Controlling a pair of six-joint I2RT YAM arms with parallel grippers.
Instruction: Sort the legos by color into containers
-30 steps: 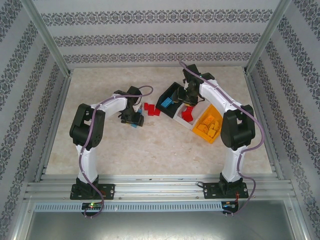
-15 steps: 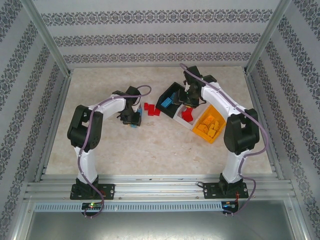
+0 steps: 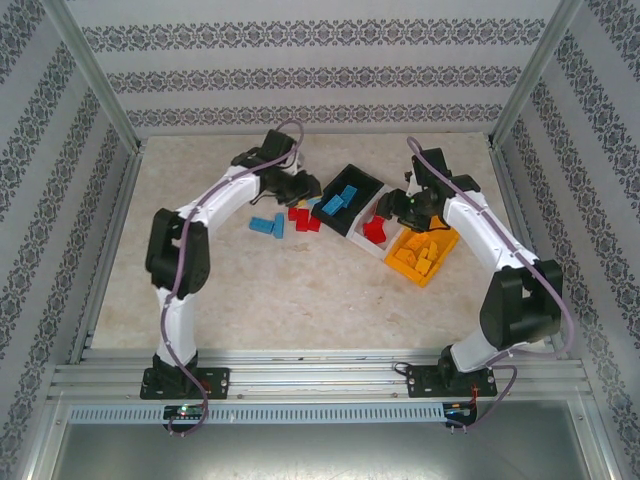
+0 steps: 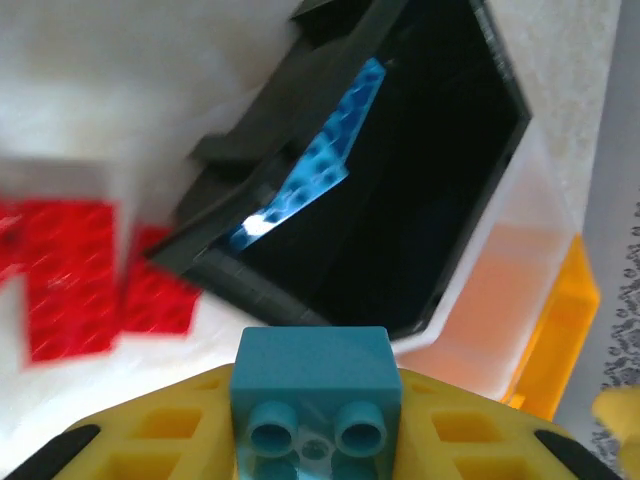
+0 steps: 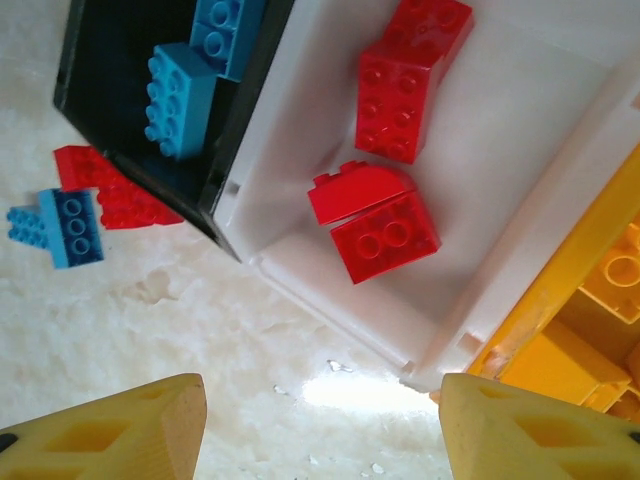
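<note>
On the left half of the table, the left arm rises from its base at the near edge, bends at the elbow and stretches far and to the right. Its left gripper (image 3: 300, 185) is turned toward the near-left end of the black bin (image 3: 368, 183). The left wrist view shows that gripper (image 4: 315, 425) clamped on a light blue brick (image 4: 315, 368), whose face with two round studs is turned back toward the camera. The black bin (image 4: 230, 265) lies just beyond it.

Near the forearm, two loose blue bricks (image 3: 266, 225) lie touching on the table, one with its long axis left to right and the other across its end. Just to their right, a few red bricks (image 3: 303, 216) lie against the black bin's near-left wall.

The three bins sit side by side in a slanted row, each with its long axis running from near-left to far-right. The black bin holds blue bricks (image 3: 339, 201). Next comes the white bin (image 3: 358, 238) with red bricks (image 5: 385, 215) lying at differing angles. The orange bin (image 3: 399, 266) is last and holds yellow bricks (image 3: 422, 250).

At the right, the right arm bends at its elbow and reaches far and to the left. The wrist tips the right gripper (image 3: 400, 206) downward over the white bin. In the right wrist view its fingers (image 5: 135, 430) stand well apart with nothing between them.
</note>
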